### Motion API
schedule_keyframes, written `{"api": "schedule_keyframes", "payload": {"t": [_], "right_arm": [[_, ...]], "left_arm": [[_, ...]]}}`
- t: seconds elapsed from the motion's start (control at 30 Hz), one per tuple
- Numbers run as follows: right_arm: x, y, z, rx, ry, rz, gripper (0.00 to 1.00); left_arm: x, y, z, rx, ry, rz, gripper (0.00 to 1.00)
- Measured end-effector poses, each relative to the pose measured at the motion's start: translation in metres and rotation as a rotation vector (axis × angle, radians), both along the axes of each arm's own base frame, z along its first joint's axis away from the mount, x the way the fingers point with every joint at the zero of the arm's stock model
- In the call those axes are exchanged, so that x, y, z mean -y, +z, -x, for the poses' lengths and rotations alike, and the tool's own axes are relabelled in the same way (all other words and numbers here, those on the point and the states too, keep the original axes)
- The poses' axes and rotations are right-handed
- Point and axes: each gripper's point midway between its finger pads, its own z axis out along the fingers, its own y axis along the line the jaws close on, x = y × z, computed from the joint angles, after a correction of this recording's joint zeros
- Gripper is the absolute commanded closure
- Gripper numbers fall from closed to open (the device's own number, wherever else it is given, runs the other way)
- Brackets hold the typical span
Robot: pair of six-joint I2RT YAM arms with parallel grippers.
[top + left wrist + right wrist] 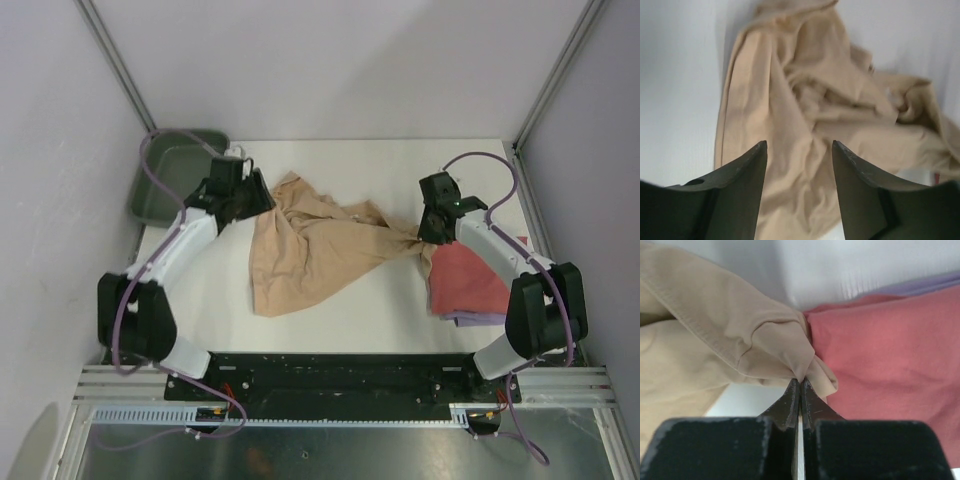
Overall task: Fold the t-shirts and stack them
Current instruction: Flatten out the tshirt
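Nearest me, on the right side of the table: coral-red t-shirt lying flat, on top of the pale lavender t-shirt. Only a thin strip of lavender shows along the coral's near edge. Both sit just beside my right arm's elbow.

Right gripper is at the far-left corner of that pile. Its fingers are pinched together on a bunched fold of the tan t-shirt, hem seam visible just left of the tips. From the wrist view the pinched cloth overlaps the coral edge.

The tan shirt is mid-table, unfolded and crumpled. One part is pulled into a ridge running right toward the pinch point; the main body spreads down-left toward the near edge.

Left gripper is over the far-left part of the tan shirt. Fingers are spread apart, nothing between them, wrinkled cloth visible below through the gap. The tips don't touch the fabric.

Farthest out, far-left corner: dark green tray, just behind the left gripper.
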Motion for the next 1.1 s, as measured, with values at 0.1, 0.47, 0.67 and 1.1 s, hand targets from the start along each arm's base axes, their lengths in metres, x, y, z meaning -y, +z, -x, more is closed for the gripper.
{"api": "schedule_keyframes", "payload": {"t": [0.1, 0.47, 0.67, 1.1], "right_arm": [[0.000, -0.016, 0.009, -0.044, 0.001, -0.008, 1.00], [-0.012, -0.013, 0.003, -0.017, 0.021, -0.060, 1.00], [-0.017, -0.013, 0.003, -0.015, 0.027, -0.071, 1.00], [-0.020, -0.013, 0.004, -0.017, 0.031, -0.083, 1.00]], "left_arm": [[-0.003, -0.012, 0.049, -0.017, -0.001, -0.009, 0.48], [-0.036, -0.102, 0.191, -0.174, 0.160, -0.056, 0.60], [-0.031, -0.124, 0.208, -0.244, 0.180, -0.071, 0.63], [-0.028, -0.145, 0.215, -0.333, 0.219, -0.082, 0.61]]}}
